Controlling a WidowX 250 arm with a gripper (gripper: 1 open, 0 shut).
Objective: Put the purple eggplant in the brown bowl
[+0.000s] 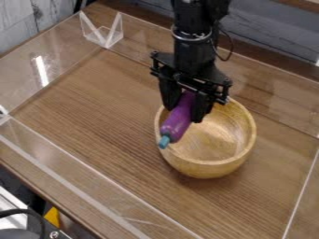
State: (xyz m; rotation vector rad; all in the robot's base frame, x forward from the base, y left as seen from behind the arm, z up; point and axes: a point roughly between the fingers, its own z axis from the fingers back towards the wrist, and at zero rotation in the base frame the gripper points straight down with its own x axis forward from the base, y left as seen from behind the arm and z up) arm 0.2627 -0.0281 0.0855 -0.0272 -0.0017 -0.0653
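Gripping the purple eggplant (180, 121) by its upper end, the gripper (191, 99) pointed down over the brown bowl (232, 161); we saw 1 teal stem tip (lowest part) at the bowl's near-left rim.

place: lab | evidence: clear-walled enclosure (75, 201), wood-grain table (100, 112)

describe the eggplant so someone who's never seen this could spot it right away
Find the round wooden bowl on the brown table. Over its left rim hangs the eggplant, clamped in the black gripper. It is the only glossy purple thing, with a teal tip pointing down.
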